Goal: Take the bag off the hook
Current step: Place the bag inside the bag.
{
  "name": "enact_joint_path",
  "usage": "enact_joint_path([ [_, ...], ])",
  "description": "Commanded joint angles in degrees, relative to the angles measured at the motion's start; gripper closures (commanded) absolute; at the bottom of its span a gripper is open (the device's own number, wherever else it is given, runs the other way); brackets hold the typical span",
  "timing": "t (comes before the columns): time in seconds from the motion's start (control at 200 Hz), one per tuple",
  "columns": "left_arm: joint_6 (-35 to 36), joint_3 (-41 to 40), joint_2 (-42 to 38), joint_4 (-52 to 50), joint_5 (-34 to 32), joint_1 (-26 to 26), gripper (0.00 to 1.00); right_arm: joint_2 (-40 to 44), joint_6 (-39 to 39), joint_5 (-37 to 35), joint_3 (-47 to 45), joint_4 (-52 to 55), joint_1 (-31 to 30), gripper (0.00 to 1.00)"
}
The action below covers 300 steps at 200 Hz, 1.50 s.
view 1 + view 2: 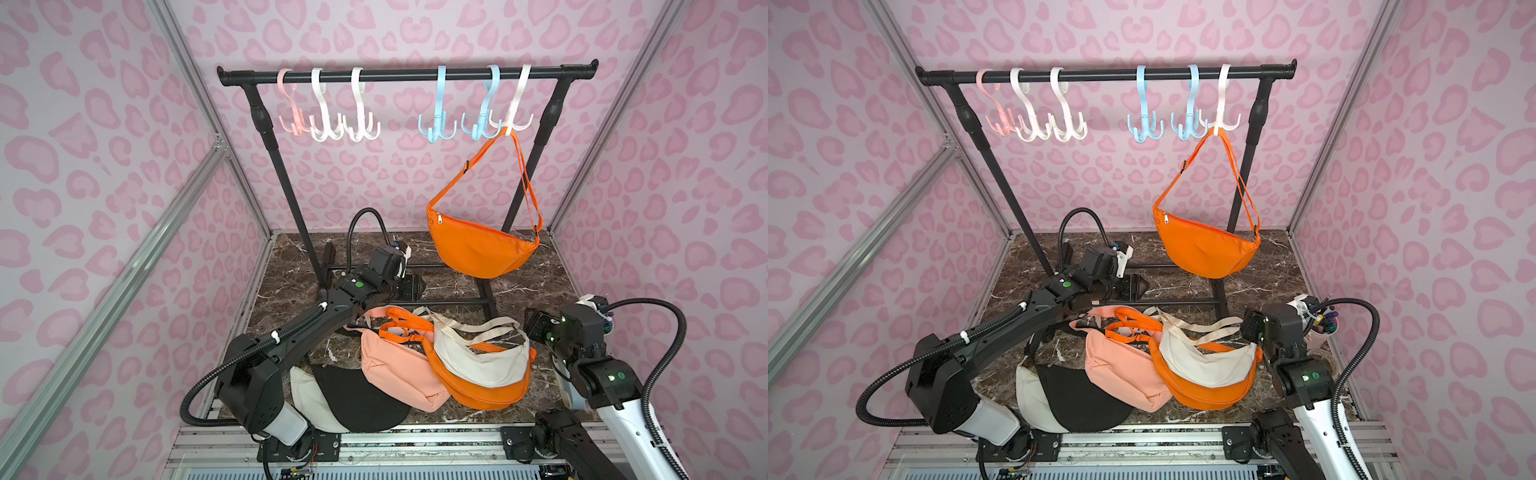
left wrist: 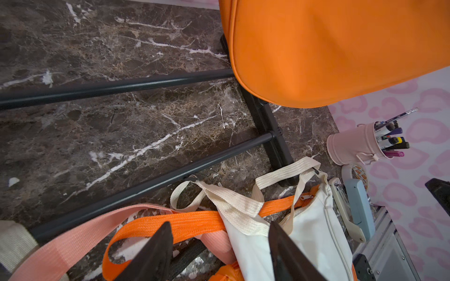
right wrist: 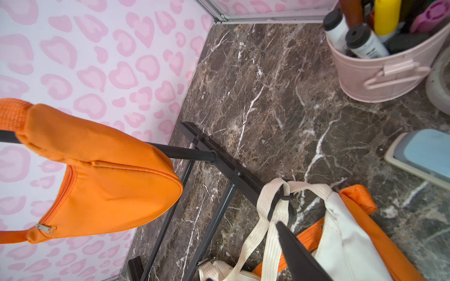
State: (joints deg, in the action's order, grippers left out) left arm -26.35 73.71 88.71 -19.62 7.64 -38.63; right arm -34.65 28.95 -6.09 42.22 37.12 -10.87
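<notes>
At the right end of the black rack (image 1: 395,75), the orange bag (image 1: 478,245) hangs by its strap (image 1: 478,160) from the white hook (image 1: 517,99), the last of six hooks on the bar. In both top views its body dangles clear of the marble tabletop (image 1: 540,286), in front of the rack's right leg.

Nearer the robot, a pile of bags lies on the tabletop. A cream bag (image 1: 478,357) rests on a second orange bag (image 1: 486,395), a peach bag (image 1: 395,370) lies to their left, and a black bag (image 1: 357,395) lies at the near edge.

The left tool (image 1: 409,289) is in the air, well above the tabletop, to the left of the hanging bag and below it. In the left wrist view the left tool (image 2: 219,225) has its two dark fingers (image 2: 155,253) standing well apart with nothing gripped between them. They are over the tangled orange and peach straps of the pile, and the orange bag (image 2: 328,48) is well apart from them.

The right tool (image 1: 534,326) is just beside the right edge of the cream bag. The right wrist view shows only one of its fingers (image 3: 294,248), over the cream strap. I cannot tell how wide it stands, but it holds nothing. A pink cup of pens (image 3: 370,75) stands near it, by the right wall.
</notes>
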Motion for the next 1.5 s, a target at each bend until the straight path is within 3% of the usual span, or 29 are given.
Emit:
enact_joint_path([
  [0.0, 3.5, 0.3, -1.5, 2.2, -1.0, 0.1, 0.35, 2.0, -1.9, -1.8, 0.5, -1.5, 0.0, 0.4],
  [0.425, 13.4, 0.7, -6.7, 12.9, 2.2, 0.2, 0.34, 7.9, -7.9, -4.5, 6.4, -3.6, 0.0, 0.37],
  [0.865, 24.6, 7.1, -3.7, 23.3, 6.0, 0.3, 0.34, 6.0, -18.4, 2.5, 9.4, -20.3, 0.0, 0.4],
  [1.015, 29.0, 9.6, -1.5, 25.5, 6.0, 0.3, 0.34, 3.1, -22.2, 2.6, 10.0, -26.1, 0.0, 0.4],
  [1.21, 32.4, 14.1, 3.1, 27.6, 4.1, 0.2, 0.34, -6.6, -26.6, 2.1, 16.0, -23.8, 0.0, 0.38],
  [1.495, 31.8, 20.5, 11.4, 34.8, -0.4, 0.6, 0.33, -15.0, -27.6, 1.6, 19.3, -28.7, 0.9, 0.37],
])
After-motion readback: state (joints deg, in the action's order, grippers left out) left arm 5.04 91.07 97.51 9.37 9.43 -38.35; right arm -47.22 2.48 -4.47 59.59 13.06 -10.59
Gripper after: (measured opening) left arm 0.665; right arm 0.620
